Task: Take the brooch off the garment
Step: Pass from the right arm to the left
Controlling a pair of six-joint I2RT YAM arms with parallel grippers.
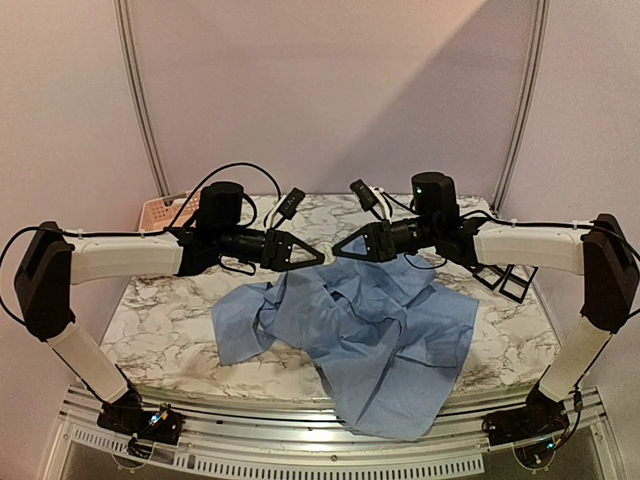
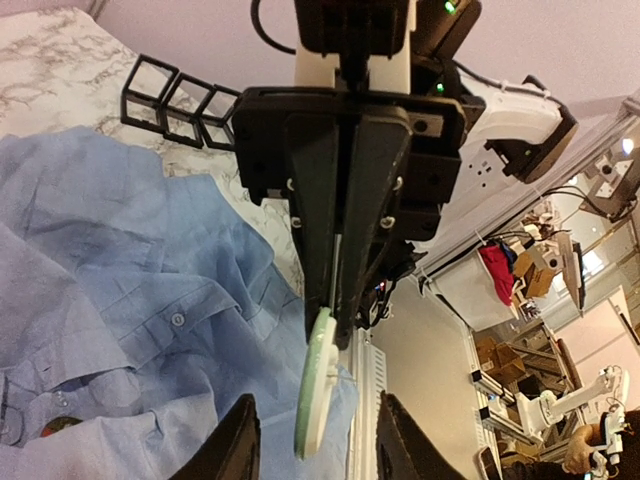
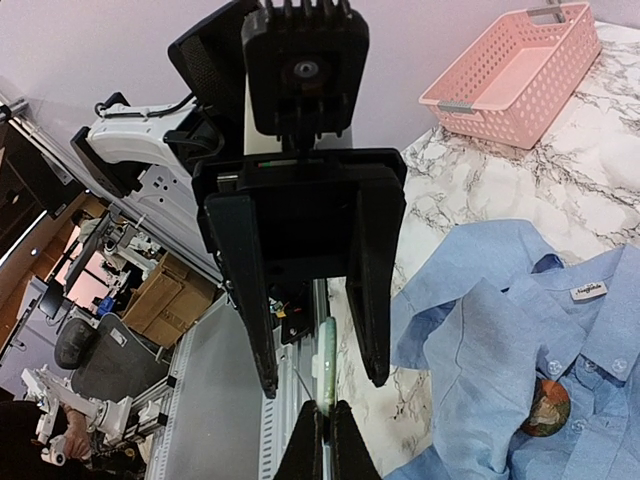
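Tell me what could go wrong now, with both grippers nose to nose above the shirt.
1. The right gripper pinches the pale disc only by its rim, at its fingertips; it could slip and drop into the folds of the shirt.
2. The open fingers of the left gripper flank that disc closely; pulling back askew might knock it loose.
3. A round colourful piece, perhaps a brooch, sits on the shirt near the collar and may need removing.

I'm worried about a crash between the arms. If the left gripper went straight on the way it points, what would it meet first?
Probably the pale green disc pinched in the shut right gripper, which faces the left gripper tip to tip; the gap is hard to judge.
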